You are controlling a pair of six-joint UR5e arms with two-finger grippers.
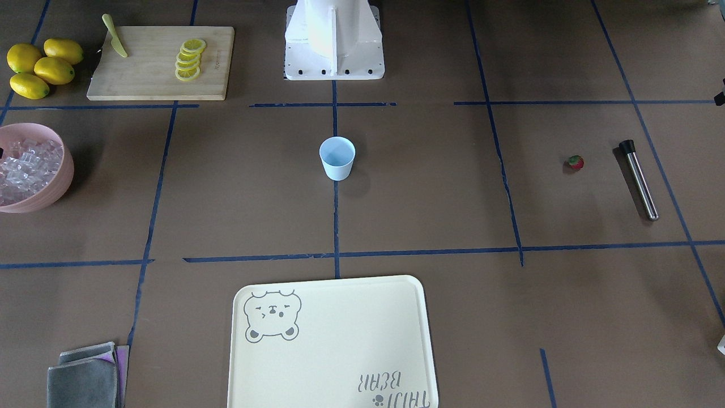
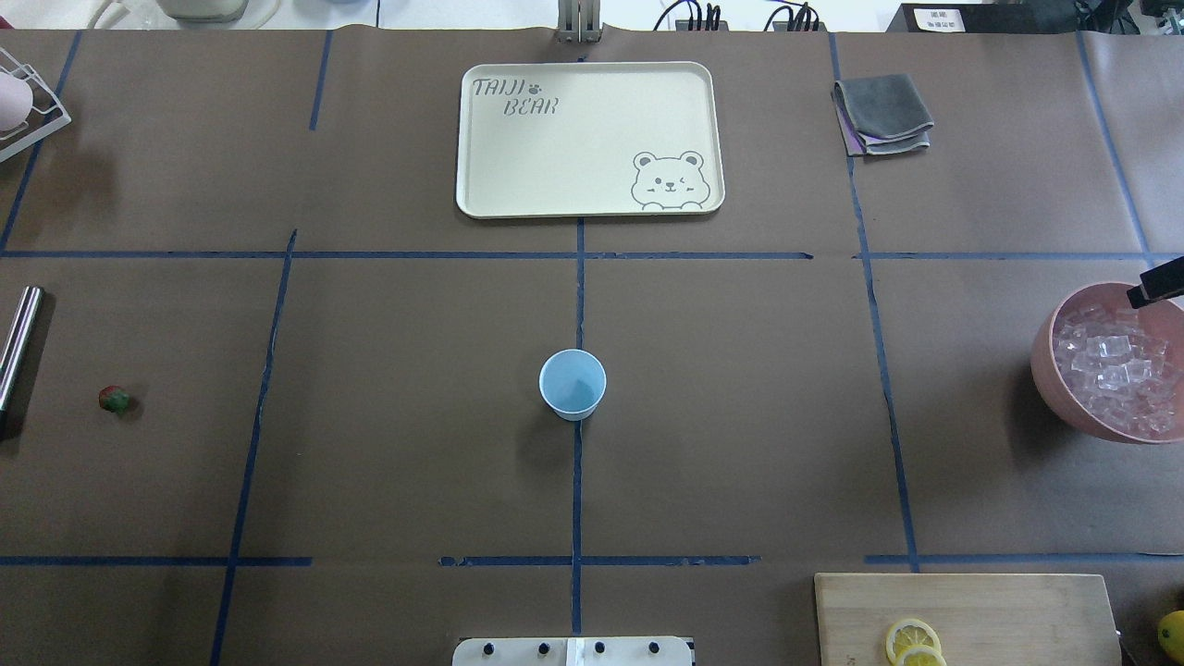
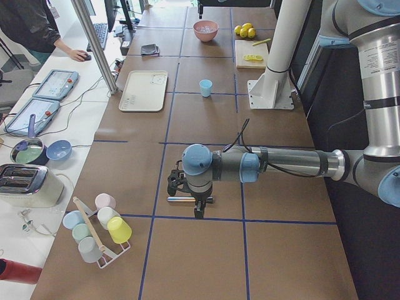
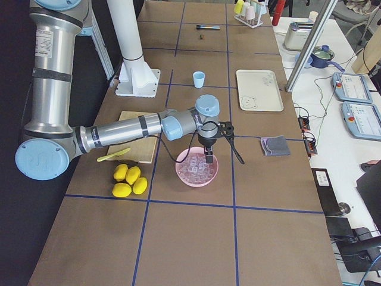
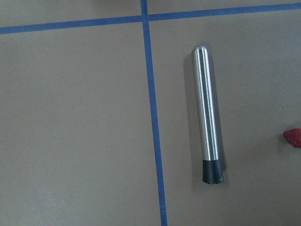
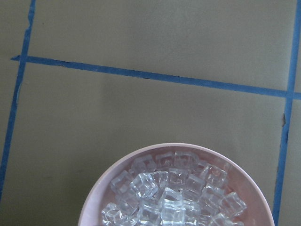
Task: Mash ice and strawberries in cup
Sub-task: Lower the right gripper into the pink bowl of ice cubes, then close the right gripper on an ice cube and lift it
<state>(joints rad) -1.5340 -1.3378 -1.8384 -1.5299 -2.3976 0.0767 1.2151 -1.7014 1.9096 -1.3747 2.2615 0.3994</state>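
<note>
The pale-blue cup [image 2: 573, 384] stands upright at the table's middle, nothing showing inside it. The ice [image 2: 1115, 370] fills a pink bowl [image 2: 1050, 370] at the right edge. My right gripper [image 4: 207, 151] hangs over that bowl with its fingers spread open and nothing between them; one black fingertip [image 2: 1152, 287] shows in the overhead view. A small red strawberry [image 2: 114, 399] lies far left, beside a steel muddler [image 5: 207, 122]. My left gripper [image 3: 186, 203] hovers above the muddler; I cannot tell whether it is open or shut.
A cream bear tray [image 2: 592, 139] lies on the far side beyond the cup. Folded grey cloths [image 2: 883, 113] sit beside it. A cutting board [image 1: 161, 62] carries lemon slices and a knife, with whole lemons [image 1: 42, 68] next to it. A cup rack [image 3: 97, 228] stands at the left end.
</note>
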